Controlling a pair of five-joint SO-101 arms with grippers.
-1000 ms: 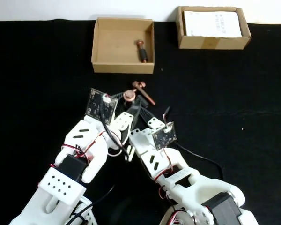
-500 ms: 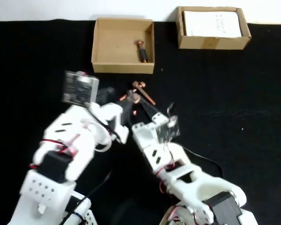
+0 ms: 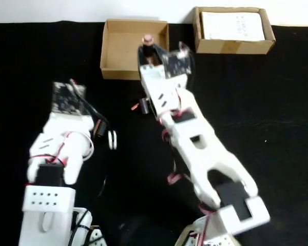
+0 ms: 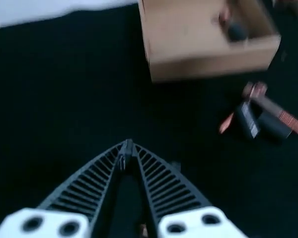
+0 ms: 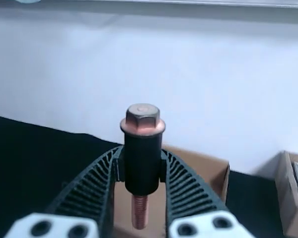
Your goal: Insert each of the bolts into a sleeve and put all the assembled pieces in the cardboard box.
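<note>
Nearest me, I am seeing the left gripper point(image 4: 127, 148) hanging low over the black table point(image 3: 277, 128) with its fingers pressed together on nothing. Just beyond it, a loose bolt point(image 4: 277, 113) and dark sleeves point(image 4: 248, 119) are lying together short of the cardboard box point(image 4: 188, 47). Farther out, the right gripper point(image 5: 140, 153) is pinching a black sleeve point(image 5: 141, 168) upright over that box, a copper bolt point(image 5: 142, 120) sitting through it with the head on top and the threads poking out below, while another assembled piece point(image 4: 232, 27) is lying inside the box and a second box point(image 3: 233, 46) holding a white sheet is sitting farthest back
</note>
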